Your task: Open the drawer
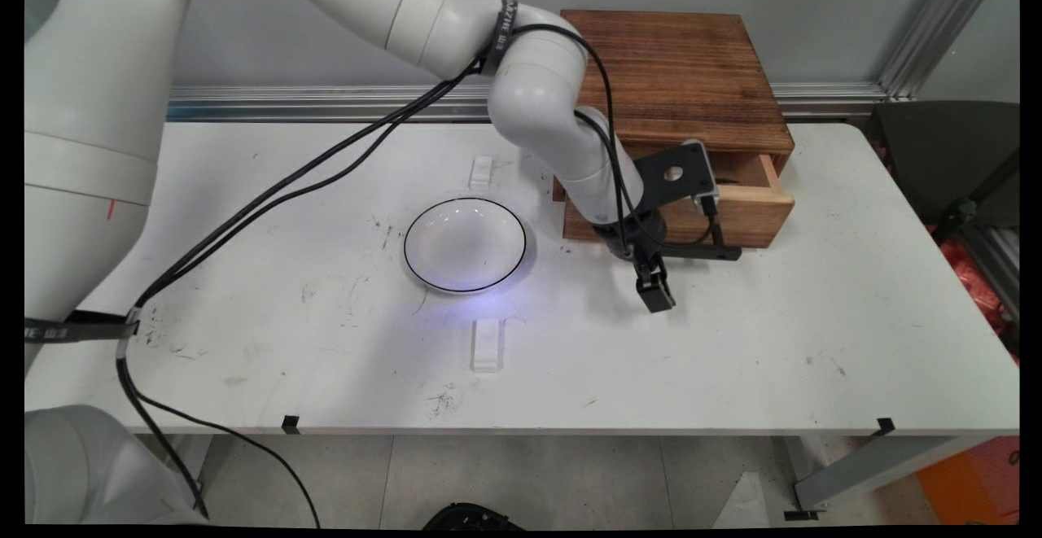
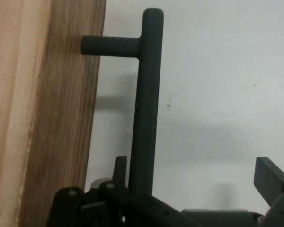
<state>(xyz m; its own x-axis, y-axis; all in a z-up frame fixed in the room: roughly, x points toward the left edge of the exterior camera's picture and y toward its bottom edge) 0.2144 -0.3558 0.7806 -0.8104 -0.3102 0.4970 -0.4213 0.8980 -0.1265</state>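
While the arm reaches down at the front of a wooden drawer box [image 1: 680, 86], the main view lists: one drawer [image 1: 753, 196], pulled partly out, contents hidden; one black bar handle [image 1: 707, 252] on its front; one shallow white plate [image 1: 465, 244], round, black-rimmed, holding nothing, left of the box on the white table [image 1: 814, 343] (scuffed surface). Gripper [image 1: 655, 290] hangs just beside the handle.

Hand view: handle [image 2: 144, 109], matte cylindrical bar on a short post, fixed to the grained drawer front [image 2: 52, 113]. Gripper [image 2: 199, 182] spread apart; the bar stands between its fingers [image 2: 272, 177], close to the left one.
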